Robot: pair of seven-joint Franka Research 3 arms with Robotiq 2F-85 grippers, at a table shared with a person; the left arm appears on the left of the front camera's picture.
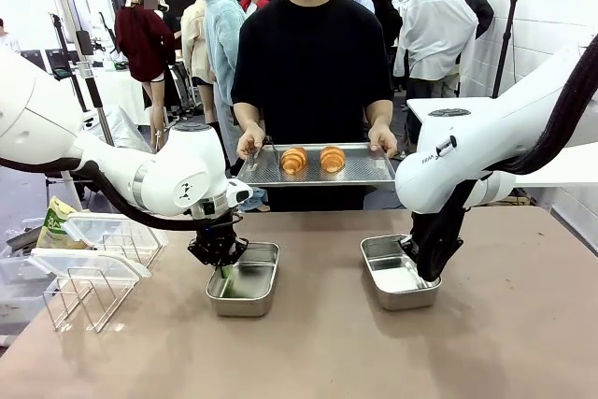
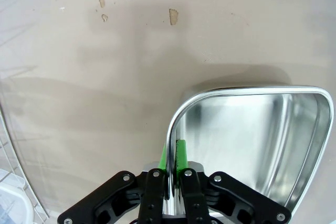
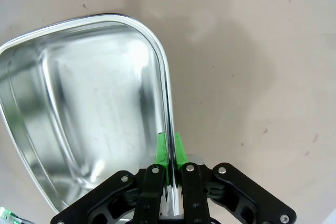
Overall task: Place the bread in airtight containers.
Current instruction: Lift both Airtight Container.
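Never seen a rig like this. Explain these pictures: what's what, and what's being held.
Two white robot arms share a table with a person. The wide picture is from a fixed camera between the arms; the other two are from wrist cameras looking along the fingers. The left gripper is shut on the wall of the left tin, the right gripper on that of the right tin. Both tins are empty. The person holds a perforated tray with two rolls. Clear lids and a wire rack sit at the left.
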